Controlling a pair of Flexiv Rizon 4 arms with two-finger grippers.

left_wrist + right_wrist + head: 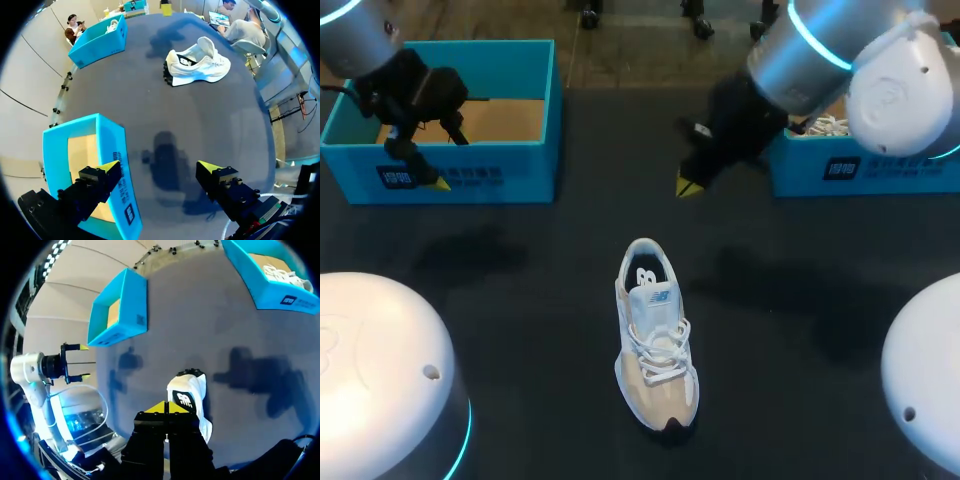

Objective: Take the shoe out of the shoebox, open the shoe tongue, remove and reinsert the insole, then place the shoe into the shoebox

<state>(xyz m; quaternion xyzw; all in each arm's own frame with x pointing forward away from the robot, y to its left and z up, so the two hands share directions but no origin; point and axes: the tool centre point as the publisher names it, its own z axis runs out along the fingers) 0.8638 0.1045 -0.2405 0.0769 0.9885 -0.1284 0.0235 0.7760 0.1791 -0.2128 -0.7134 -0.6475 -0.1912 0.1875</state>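
Note:
A white and beige sneaker [655,340] stands on the dark table at the middle, its toe toward the near edge and its laces tied. It shows in the left wrist view [197,65] far ahead of the fingers. In the right wrist view the sneaker [192,395] lies just past the fingertips. My right gripper [690,187] [166,407] hangs above the table beyond the shoe's heel, shut with nothing in it. My left gripper [445,160] [160,167] is open over the front wall of the blue shoebox [460,120] [85,150] at the far left, which holds nothing.
A second blue box [860,170] [270,275] at the far right holds another white shoe [825,125]. My right arm passes over its left end. Bare dark table surrounds the sneaker. In the right wrist view, the left shoebox [120,310] lies far ahead.

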